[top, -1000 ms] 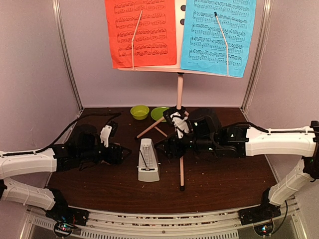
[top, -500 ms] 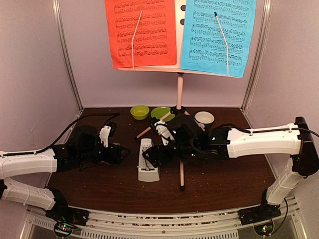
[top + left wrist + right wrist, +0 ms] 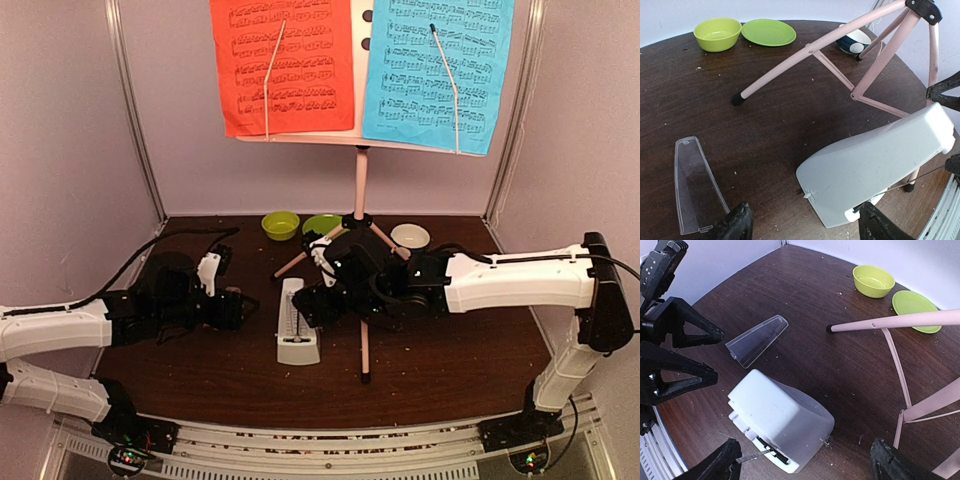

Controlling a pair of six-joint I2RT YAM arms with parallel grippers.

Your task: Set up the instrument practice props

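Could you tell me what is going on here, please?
The music stand is up, holding a red page and a blue page. The metronome stands on the table, its clear cover lying flat nearby. The right gripper is open at the metronome, the left gripper open near the cover; neither holds anything.

Metronome (image 3: 298, 325) boxed in: music stand legs (image 3: 364, 350) crowd its right, clear cover (image 3: 694, 185) flat on left; tabletop (image 3: 300, 388) in front open.
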